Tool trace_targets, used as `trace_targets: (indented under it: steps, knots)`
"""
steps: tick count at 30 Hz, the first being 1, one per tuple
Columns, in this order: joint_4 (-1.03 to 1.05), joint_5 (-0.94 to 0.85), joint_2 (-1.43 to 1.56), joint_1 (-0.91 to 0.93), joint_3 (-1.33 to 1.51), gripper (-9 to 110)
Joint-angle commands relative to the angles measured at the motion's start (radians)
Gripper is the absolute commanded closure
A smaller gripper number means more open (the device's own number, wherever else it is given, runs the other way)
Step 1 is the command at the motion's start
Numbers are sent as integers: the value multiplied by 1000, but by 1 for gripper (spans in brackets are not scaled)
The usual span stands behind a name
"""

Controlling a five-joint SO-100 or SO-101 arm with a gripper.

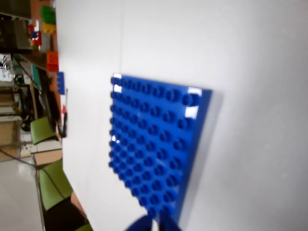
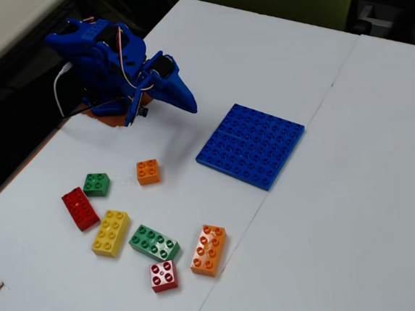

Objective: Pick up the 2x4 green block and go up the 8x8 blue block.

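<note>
Seven loose bricks lie scattered on the white table point(image 2: 329, 210) in the fixed view, and among them the 2x4 green block point(image 2: 154, 242) sits flat near the front, tilted on a diagonal, untouched. Just beside it are a long yellow brick point(image 2: 111, 233) on its left, a small red brick point(image 2: 163, 276) below it and a long orange brick point(image 2: 209, 250) on its right. Farther left lie a long red brick point(image 2: 80, 208) and a small green brick point(image 2: 96, 183), with a small orange brick point(image 2: 148, 171) standing apart toward the middle.

My gripper point(image 2: 188, 105) is folded low by the arm's base at the table's far left edge — well apart from every brick, with nothing between its fingers. They look drawn together to a point, though from this angle I cannot tell for certain.

Flat on the table lies the 8x8 blue block point(image 2: 251, 144), right of my arm, bare on top. My wrist view looks across its studs point(image 1: 154, 144) — only the blurred blue tips of my gripper point(image 1: 155, 224) show at the bottom edge.
</note>
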Motion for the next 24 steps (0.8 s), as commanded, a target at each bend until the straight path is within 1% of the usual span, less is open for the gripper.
trace_targets:
  steps: [1,9,10,11,12,13,17,21,22,24]
  knots:
    - [3,0,43,2,40,101]
    - [2,-14,44,-2,41,101]
    - [2,-54,44,-2,41,99]
    - [3,-376,44,-2,41,100]
    - [-9,-637,44,-11,41,100]
    - [-23,-646,44,-20,41,100]
    - [-3,-1060,44,-28,41,95]
    - [32,-1394,44,-12,34,88]
    - [54,-1454,44,-9,29,87]
    - [77,-1511,44,-8,17,87]
